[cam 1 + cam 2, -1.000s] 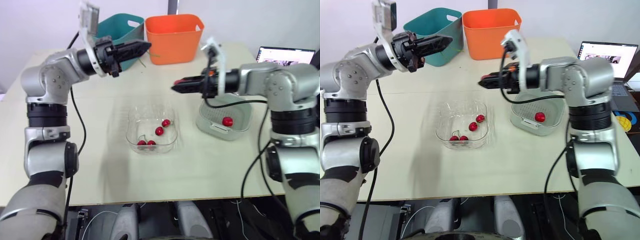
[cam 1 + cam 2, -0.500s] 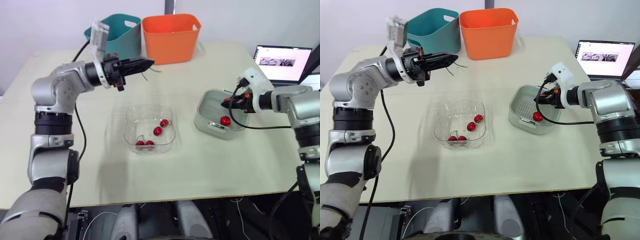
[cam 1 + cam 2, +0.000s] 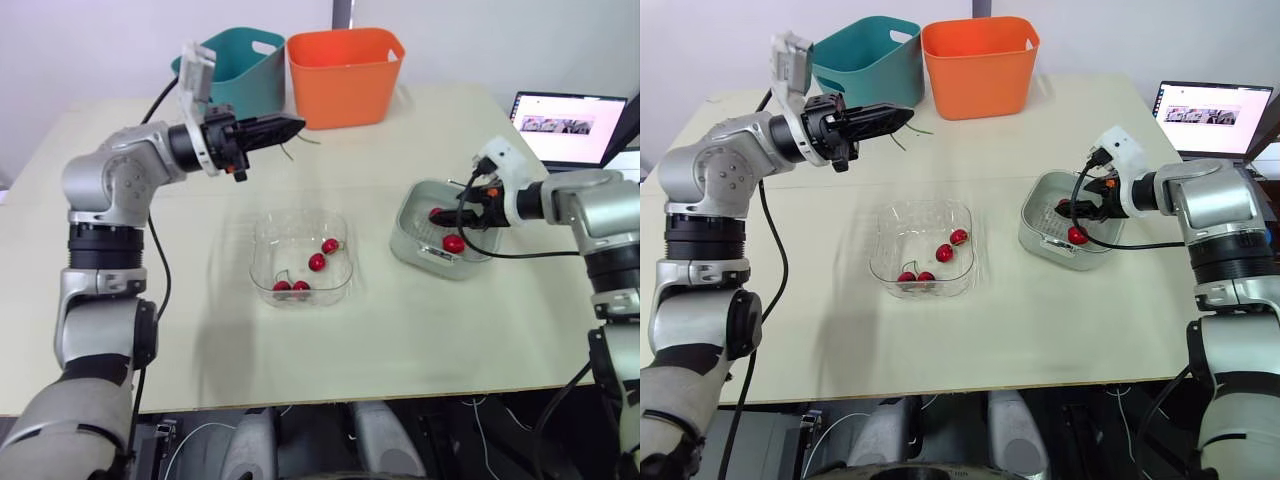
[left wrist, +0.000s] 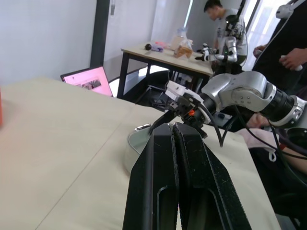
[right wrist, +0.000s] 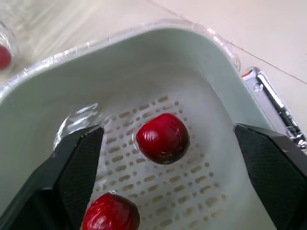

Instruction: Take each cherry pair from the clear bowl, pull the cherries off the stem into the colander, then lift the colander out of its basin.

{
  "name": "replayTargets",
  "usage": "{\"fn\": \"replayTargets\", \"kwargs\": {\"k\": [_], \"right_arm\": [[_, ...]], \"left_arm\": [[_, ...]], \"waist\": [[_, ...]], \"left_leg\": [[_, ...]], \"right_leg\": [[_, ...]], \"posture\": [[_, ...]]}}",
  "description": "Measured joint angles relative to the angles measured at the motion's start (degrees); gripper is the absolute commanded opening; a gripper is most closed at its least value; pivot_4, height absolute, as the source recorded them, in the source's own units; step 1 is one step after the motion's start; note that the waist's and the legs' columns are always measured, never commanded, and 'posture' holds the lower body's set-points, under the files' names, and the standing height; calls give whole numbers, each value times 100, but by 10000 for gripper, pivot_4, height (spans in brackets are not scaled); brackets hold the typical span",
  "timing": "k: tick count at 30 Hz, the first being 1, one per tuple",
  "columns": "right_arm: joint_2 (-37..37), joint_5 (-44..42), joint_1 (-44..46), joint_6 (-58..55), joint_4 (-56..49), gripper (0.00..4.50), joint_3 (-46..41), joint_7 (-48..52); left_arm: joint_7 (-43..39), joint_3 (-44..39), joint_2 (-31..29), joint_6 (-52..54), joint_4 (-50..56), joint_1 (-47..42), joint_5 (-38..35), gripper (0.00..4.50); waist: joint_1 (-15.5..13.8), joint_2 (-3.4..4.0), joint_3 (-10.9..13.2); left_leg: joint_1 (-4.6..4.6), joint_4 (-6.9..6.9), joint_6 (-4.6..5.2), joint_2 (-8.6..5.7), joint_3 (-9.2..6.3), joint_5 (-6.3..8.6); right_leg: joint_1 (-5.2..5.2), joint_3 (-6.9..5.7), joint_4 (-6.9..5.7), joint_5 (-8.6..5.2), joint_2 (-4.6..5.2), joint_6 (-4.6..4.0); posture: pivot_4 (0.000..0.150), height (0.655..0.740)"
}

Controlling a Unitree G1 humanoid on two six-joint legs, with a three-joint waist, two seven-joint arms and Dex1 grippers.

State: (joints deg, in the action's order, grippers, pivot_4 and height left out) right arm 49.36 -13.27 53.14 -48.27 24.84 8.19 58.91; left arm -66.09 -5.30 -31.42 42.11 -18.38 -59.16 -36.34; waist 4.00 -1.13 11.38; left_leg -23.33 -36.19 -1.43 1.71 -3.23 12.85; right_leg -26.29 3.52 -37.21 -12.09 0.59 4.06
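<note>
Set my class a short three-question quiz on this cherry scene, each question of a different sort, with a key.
1. How many cherries lie in the colander?
2. True or false: the right gripper is open over the colander.
3. The bowl holds: A two cherries, B four cherries, C six cherries.
Key: 1 two; 2 true; 3 B.
</note>
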Motion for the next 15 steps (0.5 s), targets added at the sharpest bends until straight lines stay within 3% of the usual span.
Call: {"fn": "replayTargets", "kwargs": {"k": [3,7,15], "right_arm": [[-96,-288,244,-208,-179,44652,-461,-40],[-396,-978,402,-802,-1182,44652,-1084,-139],[-1635,-2285,253,-1990,-3548,44652,-1292,-851]], "left_arm": [[36,-24,-126,-18,-175,0,69,0],[240,-206,-417,-13,-459,36,118,0],[665,-528,-1151,496,-1243,804,346,0]], "waist": [[8,0,0],[10,0,0],[-5,2,-1]], "left_leg": [[1,2,0,1,0,0],[3,3,0,2,-4,0],[-5,0,0,2,-11,0]], "right_leg": [[-2,1,-1,0,-1,0],[-1,0,-2,0,-3,0],[-1,-9,-3,3,2,-7]], "posture": [[1500,7400],[1500,7400],[1500,7400]]}}
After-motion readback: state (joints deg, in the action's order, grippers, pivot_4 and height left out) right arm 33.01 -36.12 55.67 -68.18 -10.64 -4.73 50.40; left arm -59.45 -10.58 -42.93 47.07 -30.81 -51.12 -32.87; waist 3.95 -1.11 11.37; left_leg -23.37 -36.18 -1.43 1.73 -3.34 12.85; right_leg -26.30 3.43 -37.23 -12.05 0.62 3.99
